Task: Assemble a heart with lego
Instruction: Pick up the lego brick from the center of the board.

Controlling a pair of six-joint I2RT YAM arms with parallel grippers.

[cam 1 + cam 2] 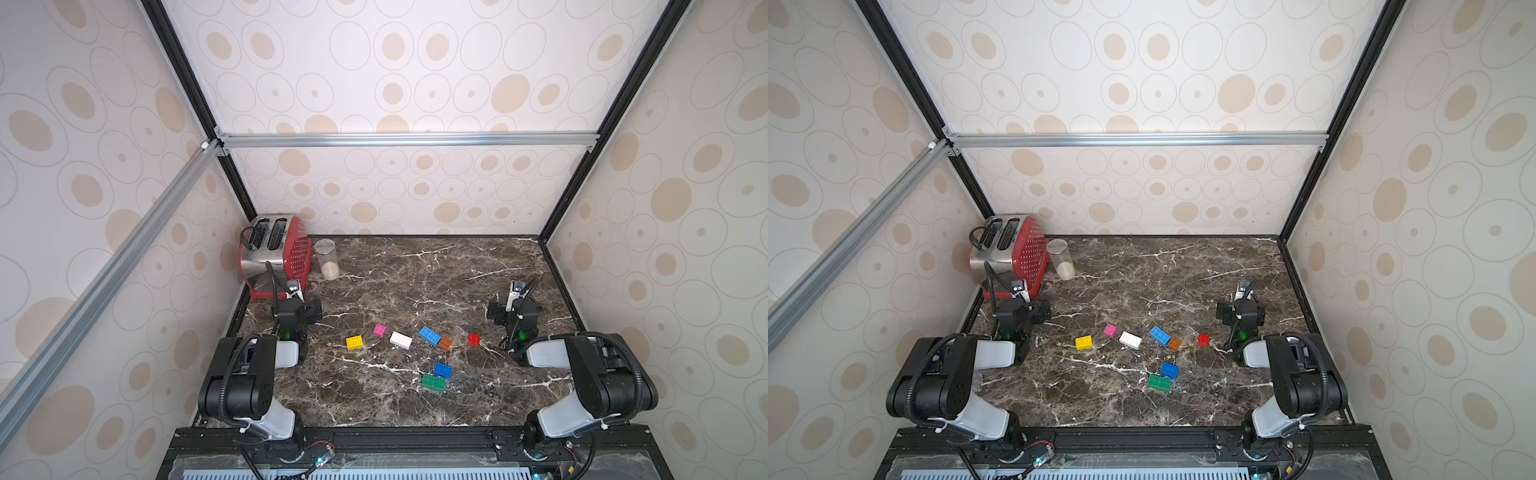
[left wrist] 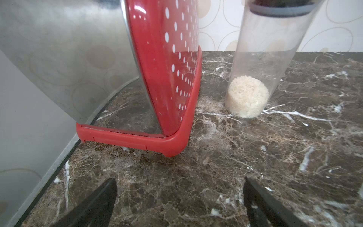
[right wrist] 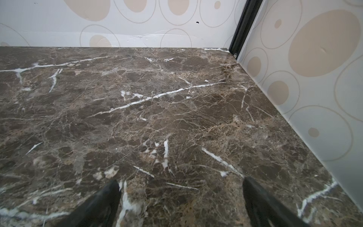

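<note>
Marble table [image 1: 415,270] holds 8 loose lego bricks [image 1: 1130,340] mid-table, between 2 arms: 1 yellow [image 1: 354,343], 1 pink [image 1: 379,330], 1 white [image 1: 401,340], 1 orange [image 1: 445,343], 1 red [image 1: 473,340], 1 green [image 1: 433,383], 2 blue [image 1: 429,336] [image 1: 443,370]. Left gripper [image 2: 179,198] and right gripper [image 3: 180,198] gape, empty. 1 toaster [image 1: 276,253] and 1 jar [image 1: 327,259] stand far left.

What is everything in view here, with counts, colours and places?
bricks: eight, mid-table; a row of yellow brick, pink brick, white brick, far blue brick, orange brick, red brick; nearer the robot, near blue brick beside green brick
toaster: one, red and steel, far corner on the robot's left
jar: one, clear, white grains inside, beside the toaster
table: one, brown marble
walls: three, cream with beige ovals, around the table
left gripper: one, black, open, empty, facing the toaster
right gripper: one, black, open, empty, over bare table
</note>
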